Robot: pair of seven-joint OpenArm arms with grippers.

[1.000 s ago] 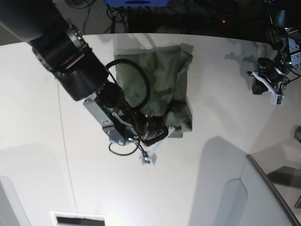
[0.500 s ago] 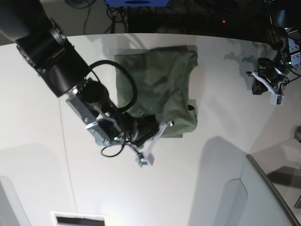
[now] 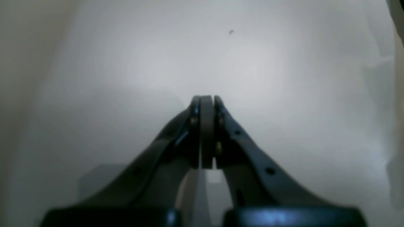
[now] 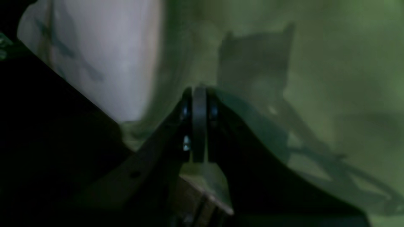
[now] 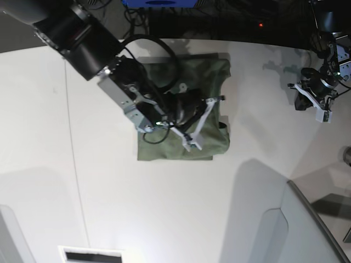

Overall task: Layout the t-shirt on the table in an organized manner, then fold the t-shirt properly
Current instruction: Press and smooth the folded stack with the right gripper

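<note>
On white smooth surface [image 5: 66, 181], near far edge: olive-green cotton t-shirt [image 5: 211, 145] folded into rectangle. Right fingers [image 4: 199, 94] closed, empty, above cloth; left fingers [image 3: 206, 102] closed, well apart. Fold seems nearly done; next likely smoothing.

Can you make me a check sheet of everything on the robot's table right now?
Surface: white table, thin dark seam line down its left part.
Job's things: green t-shirt lying folded into a rough rectangle near the far edge.
Clutter: nothing seen on the table.
Grippers: right gripper shut, above the t-shirt, holding nothing; left gripper shut, empty, over bare table.
Cables: black cable looping from the right arm; more wires beyond the far edge.
Surroundings: grey panel at the near corner; dark floor behind.
</note>
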